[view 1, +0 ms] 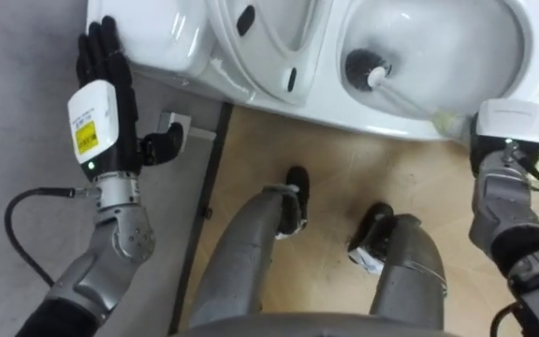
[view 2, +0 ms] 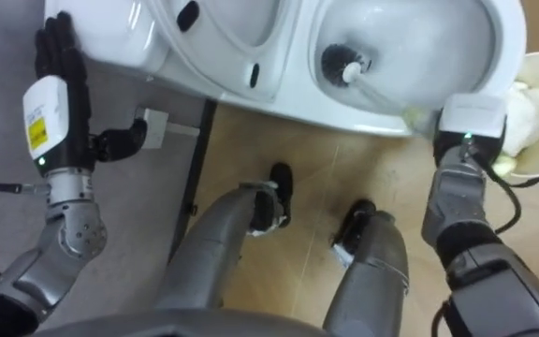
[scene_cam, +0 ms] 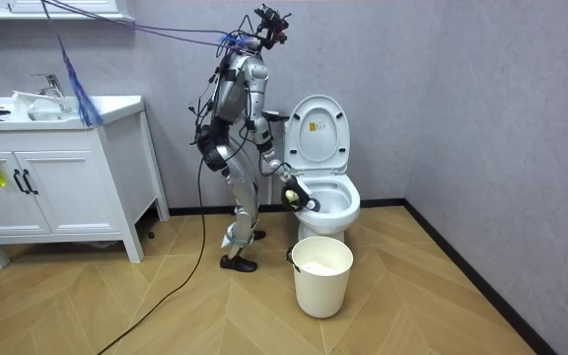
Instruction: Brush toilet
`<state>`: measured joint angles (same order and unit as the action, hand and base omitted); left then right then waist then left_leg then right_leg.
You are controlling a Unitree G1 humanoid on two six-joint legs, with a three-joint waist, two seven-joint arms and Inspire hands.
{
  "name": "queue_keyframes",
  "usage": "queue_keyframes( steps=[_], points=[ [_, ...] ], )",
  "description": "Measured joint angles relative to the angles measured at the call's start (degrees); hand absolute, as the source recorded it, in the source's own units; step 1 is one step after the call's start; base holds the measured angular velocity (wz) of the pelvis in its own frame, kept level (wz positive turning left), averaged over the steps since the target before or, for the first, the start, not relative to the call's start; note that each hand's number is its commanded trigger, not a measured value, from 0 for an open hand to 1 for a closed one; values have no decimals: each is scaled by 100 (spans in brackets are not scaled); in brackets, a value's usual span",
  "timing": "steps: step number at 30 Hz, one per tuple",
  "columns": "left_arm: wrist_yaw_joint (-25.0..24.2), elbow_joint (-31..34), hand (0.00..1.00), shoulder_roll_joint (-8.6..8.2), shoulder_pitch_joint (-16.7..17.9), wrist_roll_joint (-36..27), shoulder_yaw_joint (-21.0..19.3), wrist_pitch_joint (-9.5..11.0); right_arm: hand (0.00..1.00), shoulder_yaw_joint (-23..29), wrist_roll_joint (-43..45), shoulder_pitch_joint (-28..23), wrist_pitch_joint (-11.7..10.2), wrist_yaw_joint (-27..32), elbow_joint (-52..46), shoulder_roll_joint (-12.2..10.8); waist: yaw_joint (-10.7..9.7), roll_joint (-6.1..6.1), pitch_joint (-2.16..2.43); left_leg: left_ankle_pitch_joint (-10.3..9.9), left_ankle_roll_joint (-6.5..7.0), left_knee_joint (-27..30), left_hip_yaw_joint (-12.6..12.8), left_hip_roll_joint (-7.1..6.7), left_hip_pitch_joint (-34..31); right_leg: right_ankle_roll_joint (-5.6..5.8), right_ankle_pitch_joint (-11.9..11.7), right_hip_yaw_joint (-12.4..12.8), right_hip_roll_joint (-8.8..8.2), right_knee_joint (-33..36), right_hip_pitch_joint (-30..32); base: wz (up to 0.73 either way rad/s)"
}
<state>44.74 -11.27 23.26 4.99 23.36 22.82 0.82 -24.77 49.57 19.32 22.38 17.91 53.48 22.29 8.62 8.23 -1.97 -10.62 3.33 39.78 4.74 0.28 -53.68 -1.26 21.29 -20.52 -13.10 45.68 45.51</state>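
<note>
The right hand reaches in from the lower right and is closed on the handle end of the toilet brush, which slants down into the toilet bowl with its dark head on the bottom. The left hand is raised, fingers straight and flat against the cistern, thumb spread aside. The robot stands bent forward at the toilet, lid up, on a wooden floor. 1 white bucket stands just beside the bowl; a white cabinet is at the room view's left.

Left hand is raised with fingers straight; right hand reaches forward, back facing up.
</note>
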Motion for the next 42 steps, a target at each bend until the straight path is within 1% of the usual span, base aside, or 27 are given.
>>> queue_keyframes(
  steps=[1, 3, 5, 6, 7, 8, 9, 11, 12, 14, 16, 18, 20, 22, 25, 26, 27, 28, 29, 30, 31, 32, 34, 35, 37, 40, 42],
  points=[
    [-9, 6, 0, 0, -13, -28, 9, 1, 100, -68, -41, 70, -9, -14, 86, 23, 30, -4, -3, -2, -4, 2, -3, 6, 0, -1, 0, 4, 7, 0, 0, -5],
    [-70, 21, 0, 1, -147, -141, 66, 4, 100, -303, -359, 234, -90, 20, 332, 246, 192, -16, -11, -8, -12, 32, -1, 34, 0, -11, 0, -1, 16, 0, -3, -5],
    [-147, 31, 0, 31, -324, -126, 187, 3, 100, -492, -1013, 397, -288, 51, 608, 529, 299, -75, -49, -8, -12, 37, -13, 25, 4, -16, 4, -6, -34, 35, -1, 2],
    [-149, 37, 0, 57, -351, -106, 204, 3, 100, -539, -1188, 455, -367, 57, 705, 563, 310, -105, -70, -8, -12, 29, -13, 34, 14, -17, 6, -1, -48, 53, 2, 6],
    [-158, 34, 0, 79, -368, -13, 209, 3, 100, -552, -1588, 513, -533, 80, 879, 593, 321, -193, -103, -5, -9, 8, -9, 10, 50, -24, 19, 8, -94, 105, 5, 6],
    [-172, 65, 0, 81, -368, 12, 216, 8, 100, -552, -1976, 541, -708, 87, 1056, 602, 340, -250, -117, -4, -7, 3, -1, -7, 72, -12, 31, 10, -99, 117, -12, 5],
    [-193, 76, 0, 86, -375, 23, 213, 17, 100, -545, -2127, 558, -796, 87, 1149, 603, 352, -276, -134, -4, -6, 4, -4, -10, 87, -10, 32, 2, -101, 111, -33, 7],
    [-283, 93, 0, 121, -419, 145, 205, 39, 100, -501, -2895, 566, -1080, 9, 1395, 582, 357, -456, -134, 18, 3, -47, -6, -93, 159, 19, 66, 21, -198, 140, -58, 13],
    [-303, 90, 0, 126, -429, 174, 201, 39, 100, -468, -3081, 575, -1122, -37, 1416, 589, 360, -486, -132, 21, 8, -45, -3, -101, 169, 26, 72, 23, -205, 149, -69, 10],
    [-483, 60, 0, 151, -431, 226, 128, 53, 100, -207, -3837, 696, -1296, -127, 1576, 593, 362, -606, -157, 24, 18, -42, 60, -122, 302, 49, 85, 42, -270, 171, -181, 0],
    [-691, -45, 0, 146, -438, 226, 52, 93, 100, 46, -4393, 818, -1399, -193, 1744, 594, 313, -645, -165, 23, 21, -59, 49, -169, 472, 82, 112, 35, -284, 162, -359, 7],
    [-880, -164, 0, 145, -436, 227, 23, 116, 100, 79, -4568, 801, -1500, -315, 1935, 593, 271, -705, -165, 11, 41, -136, 29, -193, 727, 120, 136, 22, -274, 78, -622, 9],
    [-1059, -371, 0, 142, -385, 265, -13, 124, 100, 201, -4872, 529, -1519, -496, 1957, 545, 266, -819, -162, 3, 42, -292, 14, -181, 1138, 155, 111, 3, -216, -128, -1053, -4],
    [-1169, -538, 0, 84, -345, 254, -44, 134, 100, 359, -4980, 290, -1508, -580, 1925, 530, 261, -829, -156, 2, 39, -455, 0, -141, 1430, 182, 59, -25, -146, -366, -1381, -8],
    [-1283, -849, 0, -62, -214, 275, -237, 256, 100, 583, -5012, -83, -1558, -640, 1883, 473, 265, -824, -135, 19, 17, -701, 14, -79, 1823, 202, -83, -10, 33, -734, -1783, -15],
    [-1301, -986, 0, -127, -129, 322, -341, 299, 100, 742, -5029, -304, -1595, -644, 1831, 437, 264, -823, -102, 23, 12, -793, 46, -76, 2023, 213, -119, -1, 56, -860, -1959, -15],
    [-1319, -1047, 0, -140, -57, 320, -364, 303, 100, 808, -5045, -447, -1608, -648, 1743, 433, 251, -823, -59, 23, 11, -839, 57, -80, 2116, 220, -133, -14, 61, -921, -2047, -13],
    [-1375, -1134, 0, -164, 142, 317, -439, 307, 100, 917, -5152, -732, -1663, -662, 1572, 423, 184, -820, 29, 23, 11, -934, 65, -98, 2313, 236, -148, -14, 67, -1048, -2251, -4],
    [-1425, -1158, 0, -195, 388, 310, -552, 306, 100, 1191, -5281, -964, -1716, -653, 1452, 361, 67, -817, 85, 20, 7, -1039, 73, -102, 2546, 262, -162, -23, 98, -1205, -2509, -3],
    [-1450, -1204, 0, -206, 519, 307, -618, 306, 100, 1340, -5389, -1048, -1734, -642, 1430, 324, 18, -827, 115, 18, 2, -1093, 78, -100, 2652, 274, -172, -16, 122, -1290, -2626, -3],
    [-1512, -1274, 0, -220, 798, 315, -738, 308, 100, 1614, -5461, -1235, -1733, -603, 1340, 251, -79, -881, 177, 10, -13, -1231, 86, -100, 2877, 293, -196, -26, 157, -1462, -2854, -9],
    [-1557, -1346, 0, -253, 1030, 313, -855, 321, 100, 1832, -5492, -1408, -1735, -571, 1291, 187, -146, -903, 198, -4, -37, -1373, 104, -96, 3159, 310, -221, -45, 202, -1645, -3135, -10],
    [-1661, -1507, 0, -328, 1331, 310, -1034, 329, 100, 2006, -5524, -1658, -1735, -546, 1268, 102, -235, -937, 218, -21, -77, -1577, 119, -80, 3550, 325, -289, -90, 294, -1990, -3539, -8],
    [-1728, -1707, 0, -371, 1513, 312, -1131, 326, 100, 2092, -5521, -1882, -1739, -546, 1170, 46, -276, -987, 251, -33, -105, -1688, 116, -55, 3745, 330, -320, -106, 348, -2174, -3752, -6],
    [-1822, -1951, 0, -436, 1793, 312, -1272, 227, 100, 2182, -5493, -2154, -1746, -546, 1010, -38, -325, -1021, 265, -83, -164, -1748, 115, -8, 3970, 320, -359, -149, 431, -2416, -4052, -7],
    [-1947, -2319, 0, -680, 2145, 172, -1655, 37, 100, 2196, -5313, -2540, -1793, -544, 794, -73, -381, -1135, 210, -116, -217, -1897, 131, -8, 4308, 325, -382, -152, 513, -2682, -4432, 0],
    [-1960, -2323, 0, -739, 2344, 86, -1841, -5, 100, 2205, -5079, -2720, -1783, -529, 637, -120, -373, -1168, 191, -132, -246, -1934, 121, -11, 4427, 325, -385, -173, 536, -2806, -4594, 4]
  ],
)
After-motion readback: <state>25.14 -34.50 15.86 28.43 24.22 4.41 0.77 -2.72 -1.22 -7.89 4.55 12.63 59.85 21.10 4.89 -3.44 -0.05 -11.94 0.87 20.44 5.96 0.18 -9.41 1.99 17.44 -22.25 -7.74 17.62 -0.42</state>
